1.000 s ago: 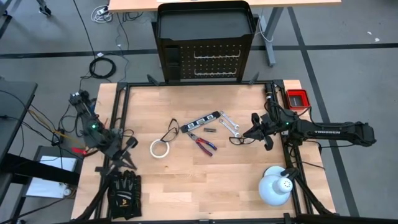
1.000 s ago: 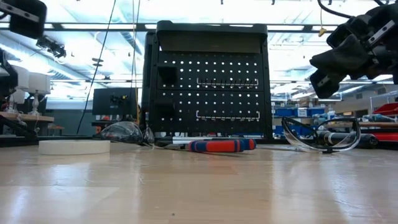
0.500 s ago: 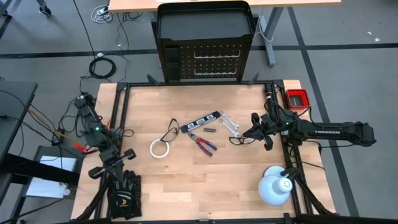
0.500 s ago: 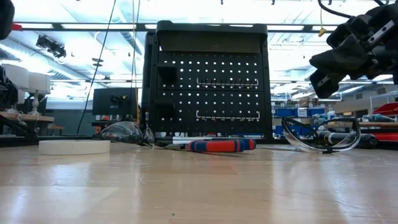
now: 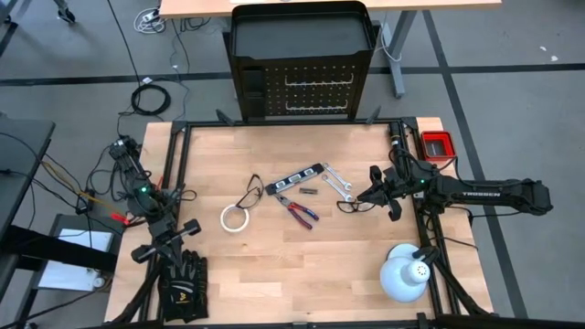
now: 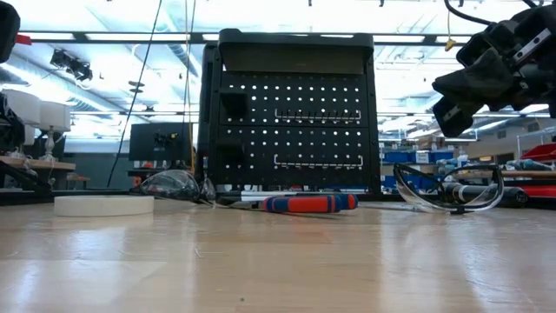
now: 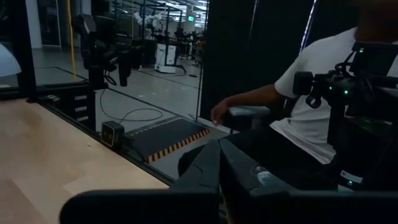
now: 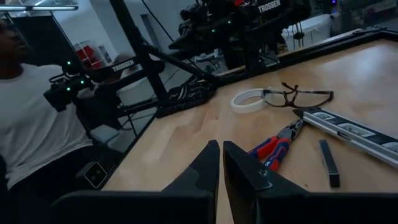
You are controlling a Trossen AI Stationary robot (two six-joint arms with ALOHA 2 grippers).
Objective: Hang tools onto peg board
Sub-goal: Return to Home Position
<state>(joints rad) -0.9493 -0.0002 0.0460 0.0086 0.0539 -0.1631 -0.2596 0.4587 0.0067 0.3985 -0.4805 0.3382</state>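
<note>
1. The peg board stands upright at the far edge of the counter. It's a black panel with rows of small holes, two rows of pale hooks, and a black tray shelf on top.
2. The tools all lie flat mid-counter. The white tape roll sits just beside the black-framed glasses. The dark level bar, the red-handled pliers and two silver wrenches cluster near the middle. A second pair of glasses lies further right.
3. My right fingers hover over the counter's right side, just above that second pair. They're almost pressed together with only a sliver between them, and they grip nothing.
4. My left fingers are closed tip to tip and empty. They hang over the counter's left front part, near the black gloves.
5. A second ago my left arm had those fingers nearer the peg board, plainly visible at the top left of the low view. Now they've swung toward the front, and only a dark sliver shows in that corner. The right arm and the tools haven't budged.
6. From table height the pliers hide the wrenches and the level bar. I can't identify the small dark piece between the level bar and the pliers. A person in a white shirt sits beyond the left side, cut off by the frame.
</note>
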